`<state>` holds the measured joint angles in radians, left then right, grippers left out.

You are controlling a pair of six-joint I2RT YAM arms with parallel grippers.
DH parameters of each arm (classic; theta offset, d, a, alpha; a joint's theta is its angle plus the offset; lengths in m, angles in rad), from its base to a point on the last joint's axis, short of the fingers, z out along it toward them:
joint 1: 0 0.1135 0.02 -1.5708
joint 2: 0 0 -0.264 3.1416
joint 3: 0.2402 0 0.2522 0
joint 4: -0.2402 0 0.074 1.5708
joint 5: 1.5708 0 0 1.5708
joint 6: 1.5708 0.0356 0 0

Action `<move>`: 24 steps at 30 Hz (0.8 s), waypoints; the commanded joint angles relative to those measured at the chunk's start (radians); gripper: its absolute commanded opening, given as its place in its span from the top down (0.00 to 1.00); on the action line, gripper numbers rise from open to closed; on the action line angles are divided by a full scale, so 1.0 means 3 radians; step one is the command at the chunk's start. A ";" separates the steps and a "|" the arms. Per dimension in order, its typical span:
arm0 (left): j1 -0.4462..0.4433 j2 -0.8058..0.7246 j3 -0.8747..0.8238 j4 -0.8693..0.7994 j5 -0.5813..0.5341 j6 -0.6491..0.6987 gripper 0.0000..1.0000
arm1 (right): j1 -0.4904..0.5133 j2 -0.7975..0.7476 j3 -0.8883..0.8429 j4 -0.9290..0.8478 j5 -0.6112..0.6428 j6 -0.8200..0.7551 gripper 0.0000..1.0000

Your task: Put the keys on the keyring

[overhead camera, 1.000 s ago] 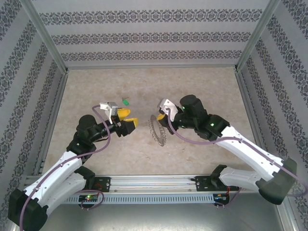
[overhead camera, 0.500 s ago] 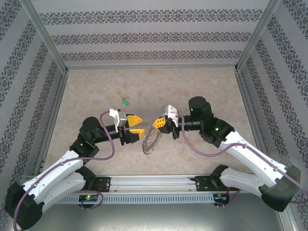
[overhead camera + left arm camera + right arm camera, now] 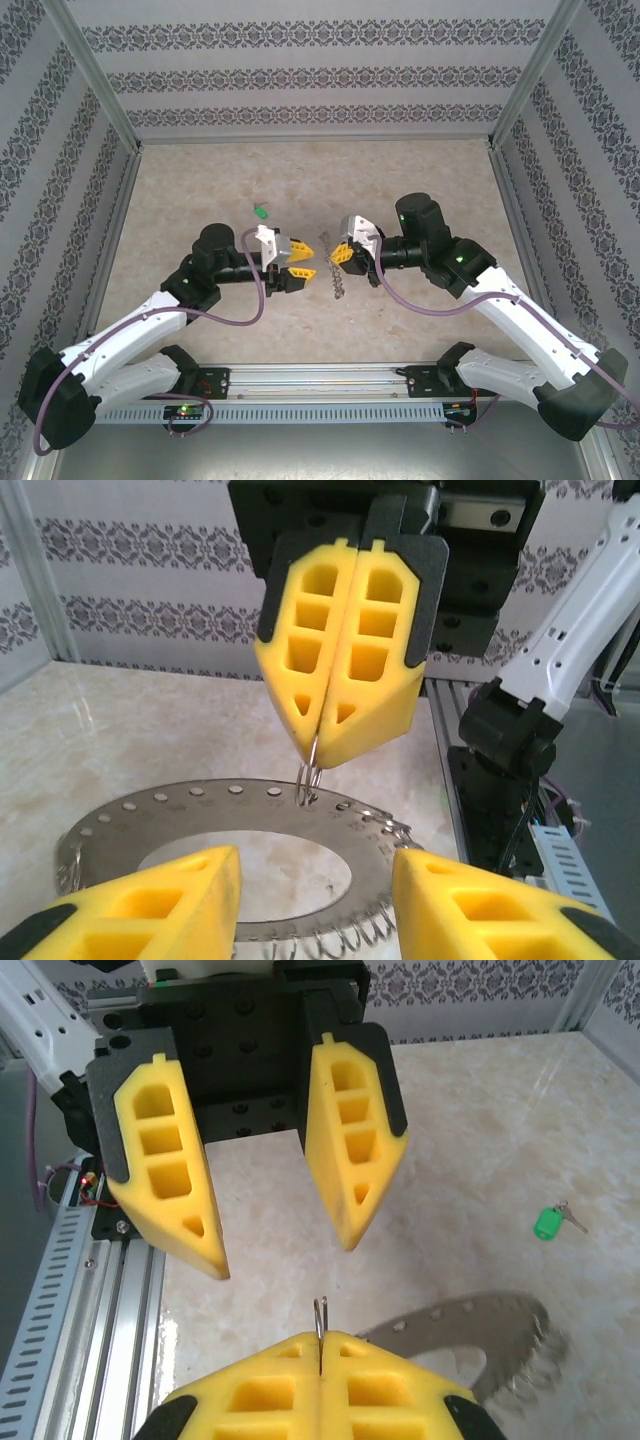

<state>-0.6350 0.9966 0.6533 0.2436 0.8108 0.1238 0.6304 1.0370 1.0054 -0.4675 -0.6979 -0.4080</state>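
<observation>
The keyring [image 3: 250, 825] is a flat grey metal ring with holes and small wire loops along its rim. It hangs above the table and looks edge-on in the top view [image 3: 333, 272]. My right gripper [image 3: 320, 1338] is shut on one wire loop of it, and in the left wrist view its joined yellow fingers [image 3: 345, 650] pinch that loop from above. My left gripper [image 3: 315, 905] faces it, jaws open, both short of the ring, with nothing between them. A tiny green-headed key [image 3: 260, 212] lies on the table behind, also in the right wrist view [image 3: 545, 1223].
The marble-patterned table [image 3: 420, 180] is walled by patterned panels on three sides. A metal rail [image 3: 320, 382] with both arm bases runs along the near edge. The two grippers [image 3: 305, 263] [image 3: 343, 254] meet close together at the table's middle.
The left arm has swung right to meet the keyring and its jaws have narrowed. The right gripper carried the keyring, which now hangs edge-on between the two grippers. The green key stayed put.
</observation>
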 commanded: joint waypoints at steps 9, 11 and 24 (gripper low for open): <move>-0.0194 0.0223 0.0290 -0.0379 -0.0279 0.0491 0.63 | 0.0102 0.0086 0.0130 -0.0139 0.0164 -0.0204 1.00; -0.0215 0.0248 0.0300 -0.0366 -0.0316 0.0497 0.64 | 0.0108 0.0087 0.0132 -0.0115 0.0150 -0.0204 1.00; -0.0307 0.0328 0.0360 -0.0393 -0.0392 0.0539 0.72 | 0.0214 0.0097 0.0110 -0.0131 0.0229 -0.0255 1.00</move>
<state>-0.7101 1.0950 0.7296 0.1394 0.6975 0.2592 0.6788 1.0668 1.0122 -0.5133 -0.6357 -0.4576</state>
